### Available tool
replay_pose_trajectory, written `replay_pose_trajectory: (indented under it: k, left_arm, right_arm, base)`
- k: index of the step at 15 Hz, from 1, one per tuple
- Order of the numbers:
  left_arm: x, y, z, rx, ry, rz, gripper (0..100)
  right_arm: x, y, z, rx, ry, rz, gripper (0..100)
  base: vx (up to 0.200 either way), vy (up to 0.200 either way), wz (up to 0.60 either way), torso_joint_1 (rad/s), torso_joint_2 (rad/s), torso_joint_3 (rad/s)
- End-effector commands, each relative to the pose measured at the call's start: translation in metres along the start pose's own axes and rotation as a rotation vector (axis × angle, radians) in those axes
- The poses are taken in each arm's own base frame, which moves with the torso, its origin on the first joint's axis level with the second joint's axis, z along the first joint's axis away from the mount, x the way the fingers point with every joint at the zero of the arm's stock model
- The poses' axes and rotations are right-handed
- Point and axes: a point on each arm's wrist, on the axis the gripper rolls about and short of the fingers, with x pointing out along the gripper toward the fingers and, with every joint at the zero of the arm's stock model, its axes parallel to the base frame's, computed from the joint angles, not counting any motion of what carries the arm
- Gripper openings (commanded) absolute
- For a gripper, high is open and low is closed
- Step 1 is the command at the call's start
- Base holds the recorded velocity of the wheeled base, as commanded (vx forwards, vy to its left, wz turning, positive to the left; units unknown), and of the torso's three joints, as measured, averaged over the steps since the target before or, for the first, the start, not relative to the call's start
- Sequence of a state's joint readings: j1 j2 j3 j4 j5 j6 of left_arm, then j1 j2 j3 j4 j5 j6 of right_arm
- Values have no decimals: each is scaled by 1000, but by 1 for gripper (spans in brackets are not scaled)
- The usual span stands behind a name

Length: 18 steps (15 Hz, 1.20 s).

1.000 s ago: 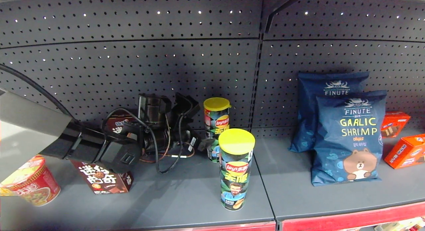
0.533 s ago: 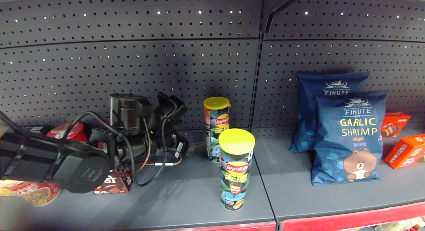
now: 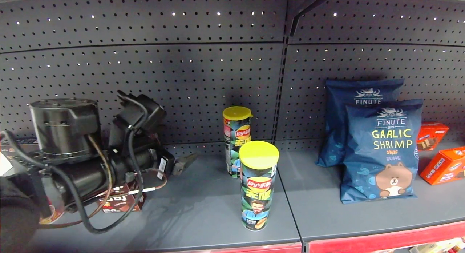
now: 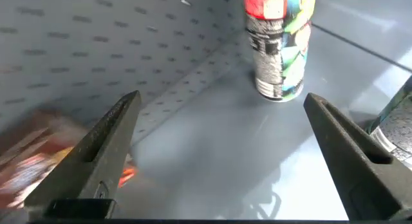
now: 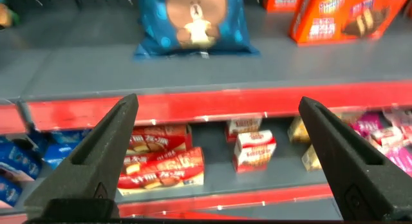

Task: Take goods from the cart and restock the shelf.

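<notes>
Two yellow-lidded chip cans stand upright on the grey shelf: the rear can near the pegboard and the front can closer to the edge. My left gripper hovers low over the shelf, left of the rear can and apart from it. In the left wrist view this gripper is open and empty, with the rear can ahead of it and the front can at the edge. My right gripper is open and empty, held in front of the shelf's red edge.
A brown cookie box lies under my left arm. Two blue shrimp-chip bags lean at the right, with orange boxes beyond them. A lower shelf holds more snack boxes. Bare shelf lies between the arm and the cans.
My left arm has drawn back to the left, away from the rear chip can, and uncovered part of the shelf. Both cans stay where they were.
</notes>
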<state>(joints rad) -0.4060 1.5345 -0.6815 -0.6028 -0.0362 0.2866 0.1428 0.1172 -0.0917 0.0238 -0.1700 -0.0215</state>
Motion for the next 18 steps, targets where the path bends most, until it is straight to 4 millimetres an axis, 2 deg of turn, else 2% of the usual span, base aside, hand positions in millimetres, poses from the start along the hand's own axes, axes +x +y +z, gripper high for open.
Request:
replay_pose_trajectory:
  k: [1,2,3,4,5,6,8,9,11,13,15,18]
  left_arm:
    - [-43,1,4,1,-62,49,100]
    - [-51,0,1,1,-60,61,100]
    - [-70,-2,-5,1,-69,80,100]
    - [-79,-3,-10,-1,-66,92,100]
    - [-96,-7,-20,2,-59,110,100]
    - [-104,-9,-28,2,-50,119,100]
    - [-110,-11,-34,1,-39,132,100]
    - [-111,-10,-35,-4,-35,165,100]
    - [-111,-9,-34,-7,-34,183,100]
    - [-110,-9,-35,-5,-24,183,100]
    - [-107,-9,-34,-5,-19,185,100]
    - [-103,-6,-35,-10,-1,198,100]
  right_arm:
    - [10,2,56,-16,54,70,100]
    - [14,3,69,-22,62,115,100]
    - [28,7,88,-52,94,198,100]
    - [37,9,99,-55,110,222,100]
    - [61,17,116,-61,171,299,100]
    - [76,24,121,-71,217,353,100]
    - [99,40,119,-79,309,427,100]
    - [129,63,105,-87,430,440,100]
    - [149,79,97,-117,503,455,100]
    - [172,99,102,-137,529,464,100]
    - [185,123,105,-130,549,473,100]
    - [200,161,94,-117,566,522,100]
  base:
    - [0,0,0,0,0,0]
    - [0,0,0,0,0,0]
    - [0,0,0,0,0,0]
    - [0,0,0,0,0,0]
    - [0,0,0,0,0,0]
    - [0,0,0,0,0,0]
    - [0,0,0,0,0,0]
    - [0,0,0,0,0,0]
    - [0,0,0,0,0,0]
    - [0,0,0,0,0,0]
    - [0,0,0,0,0,0]
    - [0,0,0,0,0,0]
